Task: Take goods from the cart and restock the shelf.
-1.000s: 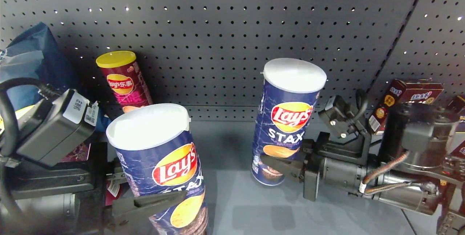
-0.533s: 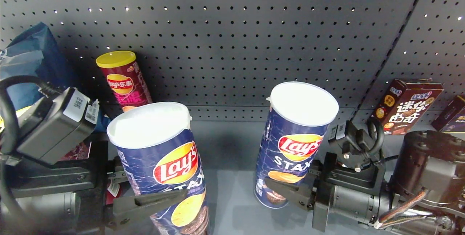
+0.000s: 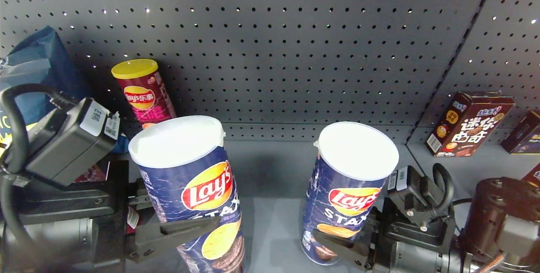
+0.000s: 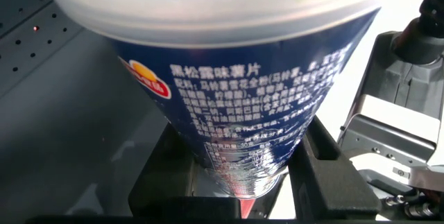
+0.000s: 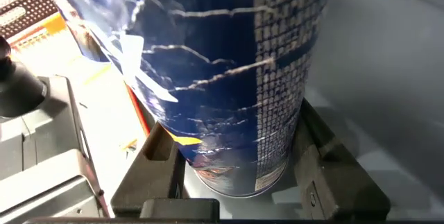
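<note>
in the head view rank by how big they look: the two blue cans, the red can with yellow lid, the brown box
1. left blue can
2. right blue can, probably the same kind, just farther from the camera
3. red can and brown box look about alike, both farther back, unranked

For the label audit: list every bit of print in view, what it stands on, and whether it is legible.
Left blue can: big logo and word, legible; small back print, partly legible.
Right blue can: same logo, legible.
Red can: logo, legible.
Brown box: large characters, legible; small print, too small.
Blue bag: print cut off, unreadable.
</note>
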Controlling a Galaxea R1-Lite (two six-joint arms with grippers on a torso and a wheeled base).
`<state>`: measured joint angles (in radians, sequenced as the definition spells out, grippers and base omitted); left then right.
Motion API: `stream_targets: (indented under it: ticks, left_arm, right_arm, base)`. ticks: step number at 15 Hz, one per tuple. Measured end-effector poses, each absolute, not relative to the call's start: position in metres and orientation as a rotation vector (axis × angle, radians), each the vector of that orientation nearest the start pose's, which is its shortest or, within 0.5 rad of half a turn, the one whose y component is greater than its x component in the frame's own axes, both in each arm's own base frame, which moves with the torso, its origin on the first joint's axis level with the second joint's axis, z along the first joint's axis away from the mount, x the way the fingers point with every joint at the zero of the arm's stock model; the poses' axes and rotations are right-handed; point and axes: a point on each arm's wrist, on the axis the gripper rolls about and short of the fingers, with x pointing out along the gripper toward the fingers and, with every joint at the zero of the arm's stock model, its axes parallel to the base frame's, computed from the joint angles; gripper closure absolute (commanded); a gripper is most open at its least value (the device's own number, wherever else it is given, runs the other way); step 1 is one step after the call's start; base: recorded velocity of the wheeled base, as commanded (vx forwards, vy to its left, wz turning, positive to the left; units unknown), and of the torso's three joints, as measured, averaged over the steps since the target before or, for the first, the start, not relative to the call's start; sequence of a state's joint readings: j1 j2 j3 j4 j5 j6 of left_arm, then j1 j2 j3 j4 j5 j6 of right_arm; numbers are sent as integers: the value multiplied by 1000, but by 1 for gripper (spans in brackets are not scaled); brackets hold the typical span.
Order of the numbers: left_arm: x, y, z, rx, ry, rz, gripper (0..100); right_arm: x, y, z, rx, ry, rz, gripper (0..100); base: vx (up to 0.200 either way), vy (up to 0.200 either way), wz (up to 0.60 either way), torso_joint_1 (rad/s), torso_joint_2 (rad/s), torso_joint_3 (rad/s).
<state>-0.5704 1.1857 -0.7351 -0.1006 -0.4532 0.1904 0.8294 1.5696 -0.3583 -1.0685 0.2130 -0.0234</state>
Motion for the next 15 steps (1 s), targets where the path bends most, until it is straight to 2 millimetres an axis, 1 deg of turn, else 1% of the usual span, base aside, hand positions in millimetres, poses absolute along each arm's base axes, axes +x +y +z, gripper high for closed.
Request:
stream_targets:
  ticks: [7, 15]
  left_arm:
    - [142, -102, 234, 194, 277, -1042, 100]
    - [142, -102, 234, 194, 279, -1039, 100]
  right_arm:
    - [153, 174, 143, -73, 152, 1043, 100]
    - [154, 186, 137, -74, 149, 1073, 100]
  base:
    - [0, 0, 0, 0, 0, 0]
    - [0, 0, 0, 0, 0, 0]
